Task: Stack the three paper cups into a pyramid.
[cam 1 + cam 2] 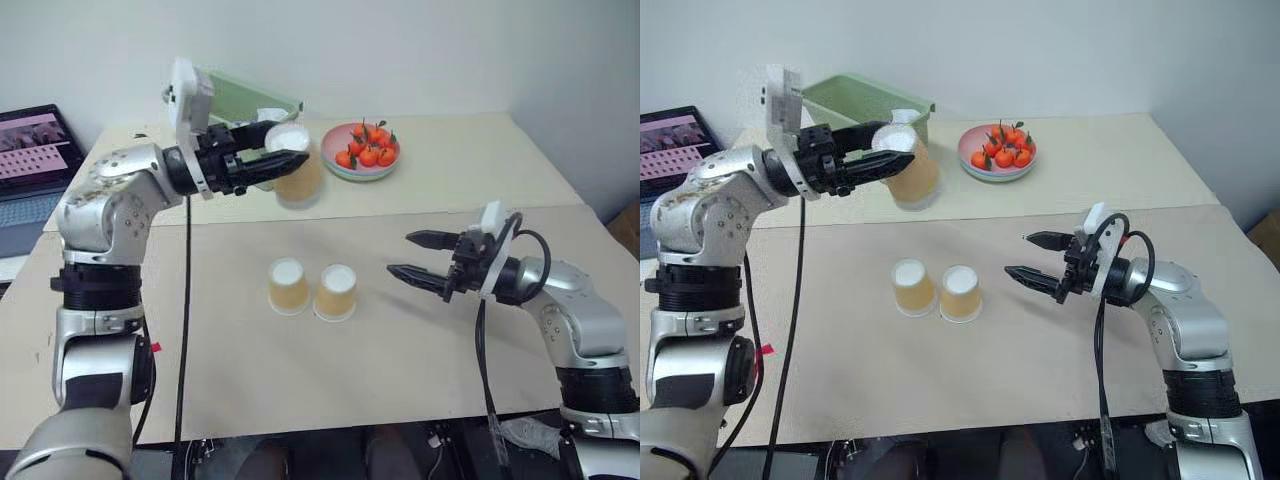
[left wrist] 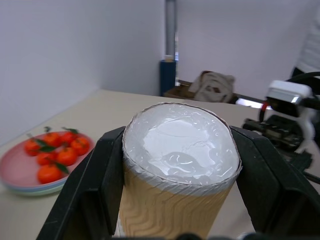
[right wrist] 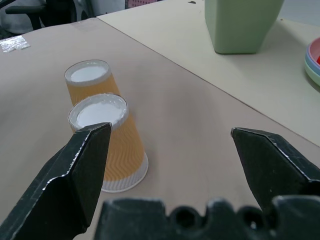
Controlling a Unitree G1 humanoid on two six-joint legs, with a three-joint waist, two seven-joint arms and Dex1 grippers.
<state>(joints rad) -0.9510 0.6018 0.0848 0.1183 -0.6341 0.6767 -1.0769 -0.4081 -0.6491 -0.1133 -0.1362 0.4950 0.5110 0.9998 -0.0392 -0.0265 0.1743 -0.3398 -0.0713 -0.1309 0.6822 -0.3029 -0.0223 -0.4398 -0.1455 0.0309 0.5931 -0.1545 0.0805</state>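
Already gripped by the left gripper (image 1: 283, 160): one inverted paper cup (image 1: 297, 172), clamped across its upper wall just under the white base, carried high over the far side of the table (image 1: 450, 340), left of the pink plate of oranges (image 1: 362, 152) and in front of the green bin (image 1: 865, 100). Seen close in the left wrist view, with a black finger (image 2: 95, 195) pressed on each side of the corrugated tan wall.

Down on the table, near its middle: the other two cups, left cup (image 1: 288, 285) and right cup (image 1: 336, 291), both upside down, side by side and about touching, white bases up. To their right, apart from them: right gripper (image 1: 420, 256), jaws spread wide, nothing between them, pointed toward the pair.

Likely very light and empty, so little to resist a nudge; probably easy to topple or slide on the smooth tabletop. Thin paper wall, judged soft enough to dent under a hard squeeze; stiffest near the base ring and the rolled rim. Best held as now, across the sidewall close to the closed end, lightly. Tapered sides may let a loose grip slip. For the top of the pyramid, needs setting level across both white bases, straddling the seam, then a gentle release.
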